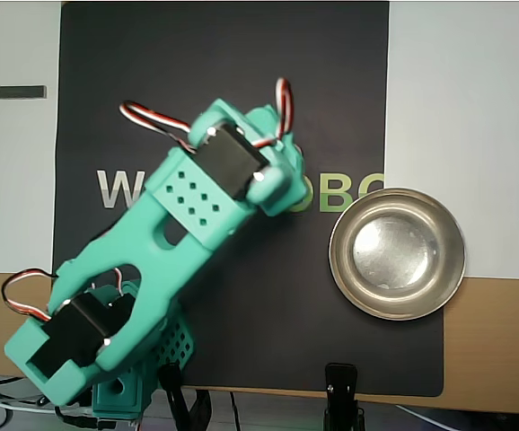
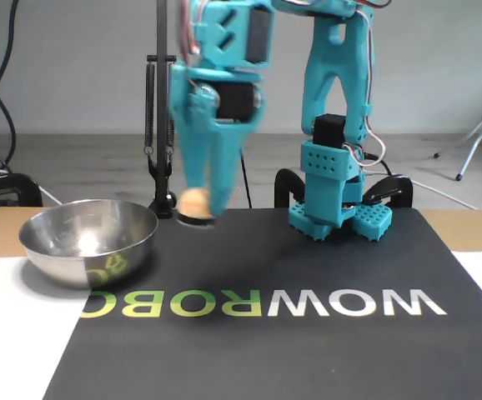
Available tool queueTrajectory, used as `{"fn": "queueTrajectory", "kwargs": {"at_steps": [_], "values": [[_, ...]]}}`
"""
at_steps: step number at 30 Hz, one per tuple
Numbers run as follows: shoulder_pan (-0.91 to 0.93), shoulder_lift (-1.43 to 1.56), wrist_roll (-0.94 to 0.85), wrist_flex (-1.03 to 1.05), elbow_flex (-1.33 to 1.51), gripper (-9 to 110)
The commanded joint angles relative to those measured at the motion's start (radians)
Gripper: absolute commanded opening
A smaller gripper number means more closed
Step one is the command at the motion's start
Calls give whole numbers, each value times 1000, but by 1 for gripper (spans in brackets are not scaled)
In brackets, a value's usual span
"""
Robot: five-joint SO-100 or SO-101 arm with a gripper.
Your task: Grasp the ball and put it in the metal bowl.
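The tan ball [image 2: 194, 201] hangs in the air above the black mat, pinched between the teal fingers of my gripper [image 2: 198, 208], which is shut on it. It is just right of the metal bowl [image 2: 88, 240] in the fixed view and higher than its rim. From overhead the arm hides the ball; the gripper's wrist end [image 1: 273, 175] sits over the mat's lettering, left of the shiny bowl [image 1: 397, 254].
The black mat [image 1: 331, 108] with its printed lettering covers the middle of the table. A black clamp stand [image 2: 161, 125] rises behind the bowl. The arm's base [image 2: 337, 196] stands at the mat's far edge. A small dark stick [image 1: 21, 92] lies at the left.
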Motion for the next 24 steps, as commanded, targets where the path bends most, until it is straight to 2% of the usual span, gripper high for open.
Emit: {"fn": "queueTrajectory", "kwargs": {"at_steps": [1,24], "values": [[14,38,67,-3,-43,34],[155,37,681,-8,-144,34]]}}
